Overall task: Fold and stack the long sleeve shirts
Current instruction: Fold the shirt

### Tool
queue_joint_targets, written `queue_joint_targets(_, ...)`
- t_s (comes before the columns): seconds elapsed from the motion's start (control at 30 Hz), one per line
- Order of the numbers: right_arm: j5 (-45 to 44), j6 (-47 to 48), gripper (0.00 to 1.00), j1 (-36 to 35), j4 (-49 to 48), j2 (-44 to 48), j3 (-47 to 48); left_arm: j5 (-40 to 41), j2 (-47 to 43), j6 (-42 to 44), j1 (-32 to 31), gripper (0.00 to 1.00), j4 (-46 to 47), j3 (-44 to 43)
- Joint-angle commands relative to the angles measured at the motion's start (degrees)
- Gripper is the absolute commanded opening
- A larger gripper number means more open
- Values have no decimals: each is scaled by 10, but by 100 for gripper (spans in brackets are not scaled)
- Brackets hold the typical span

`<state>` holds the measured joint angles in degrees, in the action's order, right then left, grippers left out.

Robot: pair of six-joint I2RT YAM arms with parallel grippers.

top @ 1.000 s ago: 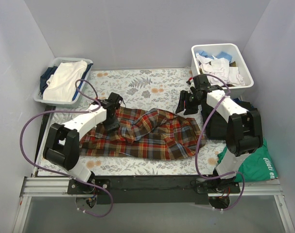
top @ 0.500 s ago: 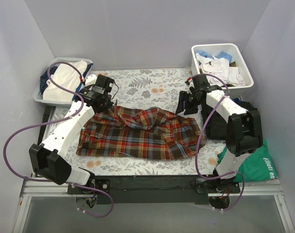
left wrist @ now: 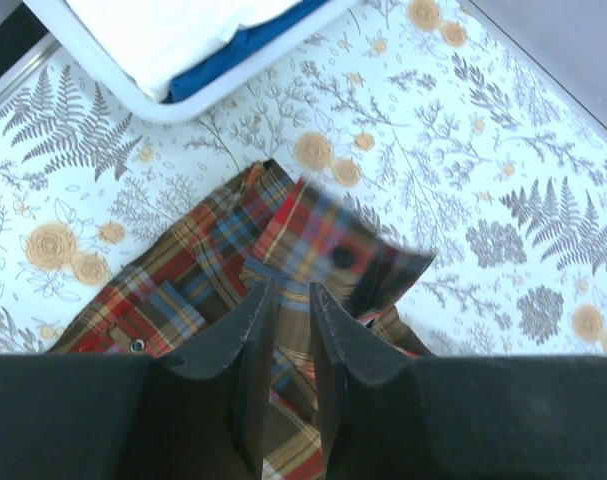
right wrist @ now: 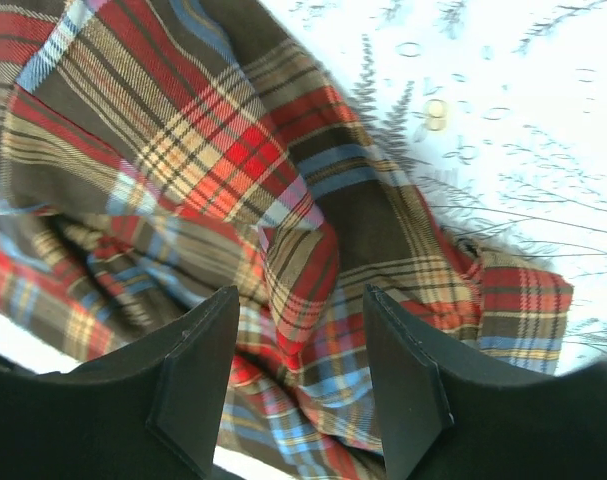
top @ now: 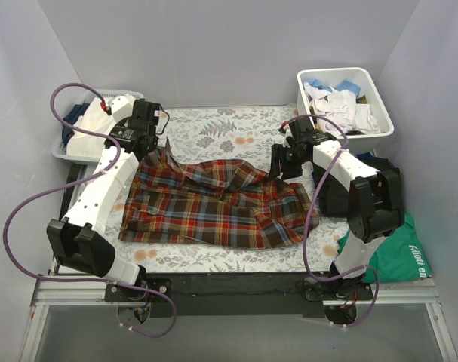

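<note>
The left gripper point(left wrist: 288, 290) pinches the raised far-left corner of the plaid flannel shirt point(top: 213, 207) sprawled rumpled across the floral table point(top: 213, 124), the right gripper point(right wrist: 301, 292) hangs spread wide over its right end, and a green garment point(top: 398, 260) bears unreadable white lettering.

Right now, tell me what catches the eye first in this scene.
The plaid shirt sprawls rumpled across the middle of the floral table. The left gripper pinches its far left corner, while the right gripper hangs open over its far right edge. A laundry basket and a white bin sit at the far corners.
</note>
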<state>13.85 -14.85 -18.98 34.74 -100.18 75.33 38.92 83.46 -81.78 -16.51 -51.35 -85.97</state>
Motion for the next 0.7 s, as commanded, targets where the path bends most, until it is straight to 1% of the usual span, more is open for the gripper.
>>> queue_joint_targets(0.0, -51, 23, 61, -8, 14, -21, 17, 20, 11, 24, 25, 20, 42, -16)
queue_joint_targets(0.17, -92, 20, 61, -11, 10, -26, 21, 46, 0, 36, 41, 19, 35, -21)
queue_joint_targets(0.27, -99, 1, 61, -10, -12, 2, 11, 17, -13, 35, 54, 19, 45, 5)
queue_joint_targets(0.3, -108, -4, 61, -11, -18, 5, 13, -21, -14, 36, 55, 22, 51, 22)
queue_joint_targets(0.37, -115, -10, 61, -9, -13, -4, 20, -59, -11, 46, 55, 27, 71, 36)
queue_joint_targets(0.4, -132, -12, 61, -9, 2, -20, 26, -78, -8, 53, 55, 35, 73, 43)
queue_joint_targets(0.43, -135, -16, 61, -8, 12, -30, 35, -111, -3, 59, 55, 38, 78, 56)
queue_joint_targets(0.5, -161, -16, 60, -5, 29, -57, 46, -146, 16, 73, 56, 45, 75, 70)
queue_joint_targets(0.53, -163, -13, 60, -5, 44, -65, 55, -185, 23, 78, 55, 49, 76, 84)
queue_joint_targets(0.63, -180, 5, 59, -5, 57, -85, 58, -231, 45, 98, 56, 55, 82, 108)
queue_joint_targets(0.67, -182, 17, 59, -4, 59, -90, 57, -232, 52, 97, 55, 56, 79, 113)
